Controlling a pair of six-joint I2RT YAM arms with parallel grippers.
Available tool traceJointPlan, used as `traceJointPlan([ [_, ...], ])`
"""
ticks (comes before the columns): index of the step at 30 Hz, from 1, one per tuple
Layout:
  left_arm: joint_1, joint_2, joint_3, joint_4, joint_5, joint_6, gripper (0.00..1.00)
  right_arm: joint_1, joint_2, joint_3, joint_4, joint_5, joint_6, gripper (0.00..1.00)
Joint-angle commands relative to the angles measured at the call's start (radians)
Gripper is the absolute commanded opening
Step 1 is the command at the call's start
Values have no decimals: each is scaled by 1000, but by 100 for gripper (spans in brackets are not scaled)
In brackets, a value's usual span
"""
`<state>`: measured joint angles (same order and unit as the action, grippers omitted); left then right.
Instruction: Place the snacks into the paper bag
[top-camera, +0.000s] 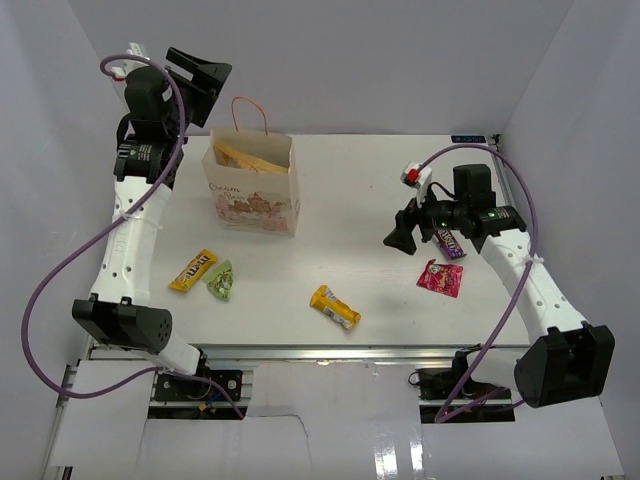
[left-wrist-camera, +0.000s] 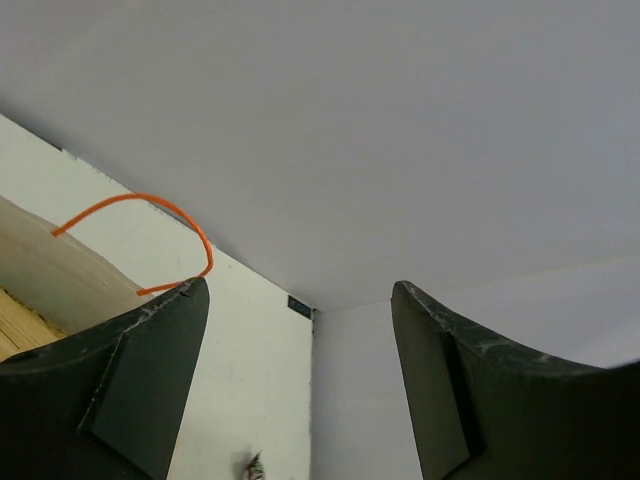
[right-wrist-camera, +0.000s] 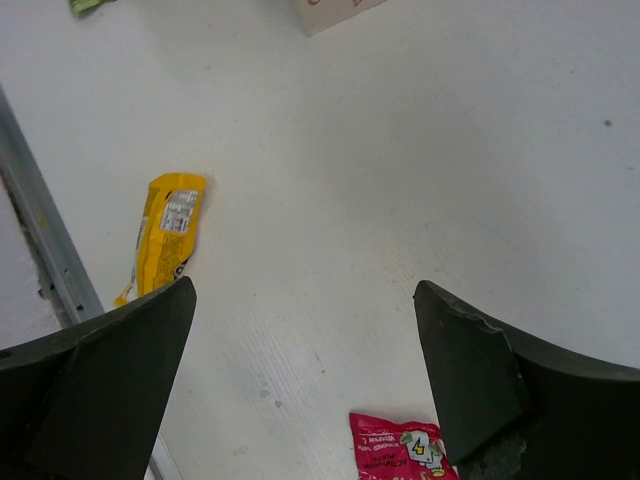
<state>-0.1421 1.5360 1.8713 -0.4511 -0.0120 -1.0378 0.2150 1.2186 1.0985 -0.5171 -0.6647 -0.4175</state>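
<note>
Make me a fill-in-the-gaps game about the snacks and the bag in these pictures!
1. The gold chip bag sits ____ the paper bag.
2. The green packet lies right beside the ____ candy packet.
3. ____ snacks lie out on the table.
4. The left fingers and the right fingers are both ____.
Missing words: inside; yellow; five; open.

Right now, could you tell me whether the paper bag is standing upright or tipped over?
Upright: the paper bag stands on its base with its mouth open upward, and the gold chip bag shows inside.
</note>
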Motion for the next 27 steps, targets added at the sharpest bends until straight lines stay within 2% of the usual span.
traceJointPlan([
  [1, 29, -28, 46, 32, 102, 158, 84, -6, 42, 52, -145, -160, -156, 96],
  [3, 29, -62, 32, 31, 122, 258, 85, -3, 70, 64, -213, -187, -196, 96],
  [6, 29, -204, -95, 9, 138, 425, 88, 15, 108, 61, -316, -188, -268, 95],
  [7, 29, -305, -147, -3, 135, 459, 88, 32, 116, 45, -326, -176, -277, 95],
  [8, 29, -360, -261, -12, 129, 502, 89, 43, 119, 34, -333, -149, -282, 95],
  [10, 29, -474, -386, -41, 103, 516, 91, 89, 127, 2, -330, -100, -285, 95],
  [11, 29, -578, -496, -56, 96, 519, 91, 110, 130, -9, -324, -79, -273, 95],
  [17, 29, -925, -802, -227, 38, 397, 91, 335, 179, -69, -187, 149, -92, 93],
  [18, 30, -962, -877, -239, 40, 372, 91, 386, 188, -74, -161, 186, -52, 93],
  [19, 29, -993, -908, -262, 40, 326, 91, 417, 214, -75, -114, 267, 29, 93],
  [21, 29, -1060, -961, -290, 34, 279, 91, 489, 243, -71, -86, 324, 89, 92],
  [23, 29, -1088, -1030, -307, 47, 228, 91, 529, 286, -69, -43, 384, 166, 92],
  [27, 29, -1085, -1098, -346, 60, 179, 91, 616, 340, -57, 14, 409, 233, 92],
])
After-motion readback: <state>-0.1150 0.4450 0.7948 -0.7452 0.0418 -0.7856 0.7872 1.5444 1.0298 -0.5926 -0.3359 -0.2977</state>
